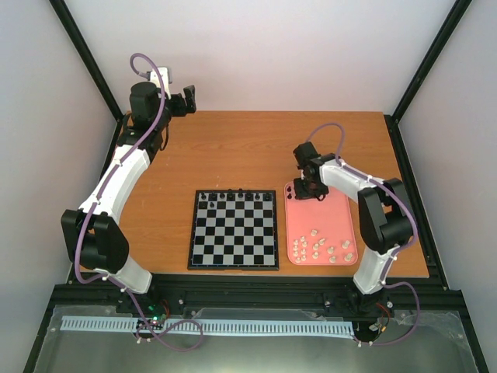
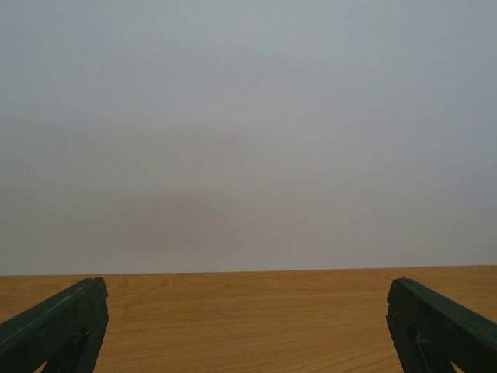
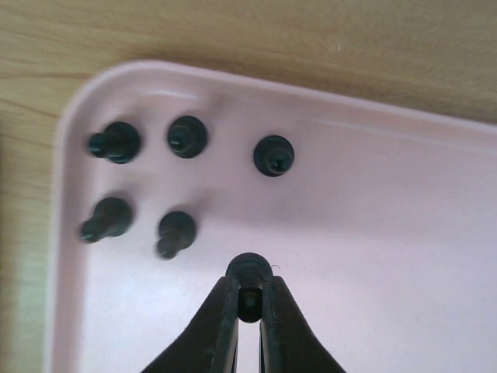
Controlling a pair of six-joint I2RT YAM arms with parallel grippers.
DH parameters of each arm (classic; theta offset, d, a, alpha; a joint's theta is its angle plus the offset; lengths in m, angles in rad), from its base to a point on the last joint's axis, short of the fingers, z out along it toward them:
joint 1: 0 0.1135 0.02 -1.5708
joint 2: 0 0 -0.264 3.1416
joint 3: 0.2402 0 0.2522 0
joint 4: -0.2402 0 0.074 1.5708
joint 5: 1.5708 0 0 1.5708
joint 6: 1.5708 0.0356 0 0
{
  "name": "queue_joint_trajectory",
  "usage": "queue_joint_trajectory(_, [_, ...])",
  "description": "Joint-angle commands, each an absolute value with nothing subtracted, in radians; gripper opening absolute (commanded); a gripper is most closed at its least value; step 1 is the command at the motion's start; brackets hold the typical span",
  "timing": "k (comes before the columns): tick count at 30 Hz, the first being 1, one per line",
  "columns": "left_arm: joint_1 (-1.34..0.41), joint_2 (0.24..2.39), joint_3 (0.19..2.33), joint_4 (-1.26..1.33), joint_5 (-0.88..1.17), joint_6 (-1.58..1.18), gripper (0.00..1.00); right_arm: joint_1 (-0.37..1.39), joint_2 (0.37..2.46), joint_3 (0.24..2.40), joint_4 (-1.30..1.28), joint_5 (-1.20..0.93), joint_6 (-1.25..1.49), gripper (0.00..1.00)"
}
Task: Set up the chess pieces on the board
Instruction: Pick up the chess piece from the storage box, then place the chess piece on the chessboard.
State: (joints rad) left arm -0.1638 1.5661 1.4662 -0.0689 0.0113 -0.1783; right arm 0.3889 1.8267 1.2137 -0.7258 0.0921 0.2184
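Observation:
Near the tray's far left corner, my right gripper [image 3: 248, 289] is shut on a small black chess piece [image 3: 248, 270] lifted just off the pink tray [image 3: 373, 233]. Several more black pieces [image 3: 187, 136] stand just beyond it, towards that corner. From above, the right gripper [image 1: 304, 190] hangs over the tray's far end, right of the board [image 1: 233, 241]. A few black pieces [image 1: 233, 194] stand along the board's far row. My left gripper [image 2: 248, 326] is open with nothing between its fingers, held up at the table's back left [image 1: 189, 101].
Several cream-white pieces [image 1: 322, 249] lie scattered at the near end of the pink tray [image 1: 342, 221]. The wooden table [image 1: 256, 148] stretches bare behind the board. Black frame posts and white walls close in the sides.

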Motion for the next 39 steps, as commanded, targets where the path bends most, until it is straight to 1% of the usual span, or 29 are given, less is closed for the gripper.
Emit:
queue_joint_trajectory(1, [-0.166,1.559,1.491,-0.055,0.018,-0.169,1.00,0.434,1.717,1.286,-0.815,0.123,0.226,0.05])
queue_joint_trajectory(5, [-0.166,1.558,1.491,-0.055,0.020,-0.170,1.00,0.495,1.682,1.328,-0.859,0.131,0.233,0.05])
queue_joint_trajectory(9, [-0.166,1.553,1.488,-0.055,0.020,-0.170,1.00,0.583,1.704,1.385,-0.884,0.120,0.226,0.05])
queue_joint_trajectory(14, [-0.166,1.546,1.485,-0.057,0.014,-0.169,1.00,0.720,1.811,1.505,-0.897,0.088,0.209,0.05])
queue_joint_trajectory(18, [-0.166,1.539,1.477,-0.052,0.014,-0.168,1.00,0.792,1.906,1.615,-0.916,0.060,0.192,0.05])
queue_joint_trajectory(31, [-0.166,1.534,1.473,-0.050,0.013,-0.167,1.00,0.866,2.106,1.826,-0.905,-0.122,0.148,0.05])
queue_joint_trajectory(39, [-0.166,1.536,1.473,-0.049,0.008,-0.165,1.00,0.878,2.224,1.957,-0.965,-0.136,0.121,0.05])
